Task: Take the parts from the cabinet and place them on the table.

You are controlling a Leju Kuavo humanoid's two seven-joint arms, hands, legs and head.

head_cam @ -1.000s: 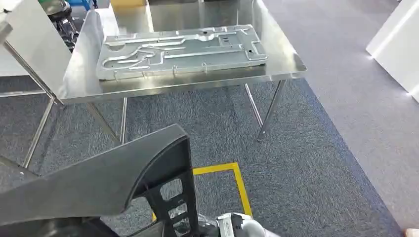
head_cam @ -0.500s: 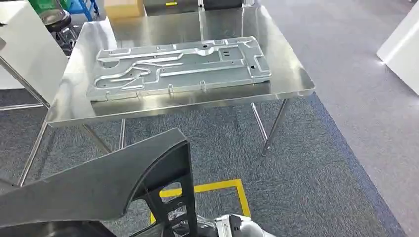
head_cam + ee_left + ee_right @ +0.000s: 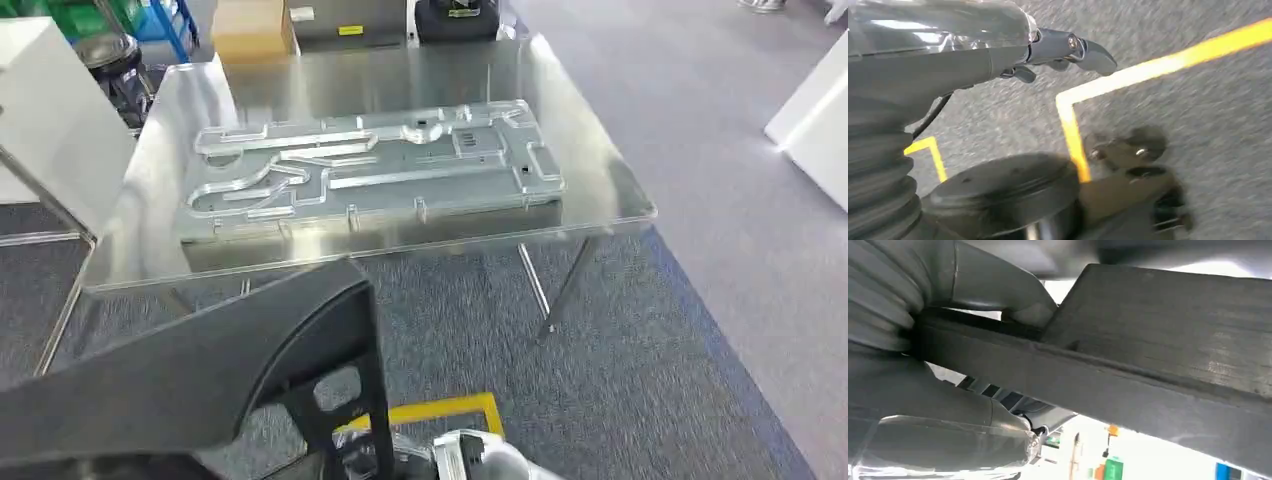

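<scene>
A large black plastic part [image 3: 200,375] with a curved edge and cut-outs fills the lower left of the head view. My right hand [image 3: 923,400] grips its dark edge [image 3: 1158,365], thumb [image 3: 1013,297] pressed on one side. My right arm's silver wrist [image 3: 470,458] shows just below the part. Ahead stands the shiny steel table [image 3: 600,190], and on it lies a flat stamped metal plate [image 3: 370,170]. My left hand [image 3: 998,50] hangs over the carpet with its fingers [image 3: 1083,50] held out, holding nothing.
A cardboard box [image 3: 252,28] and a black object [image 3: 455,18] stand beyond the table's far edge. A white panel [image 3: 50,120] is at the left, another white unit [image 3: 815,110] at the right. Yellow tape [image 3: 445,408] marks the grey carpet.
The whole view has shifted: the table and plate sit lower and larger in the picture, so the camera has come nearer. The black part stays held in the same place.
</scene>
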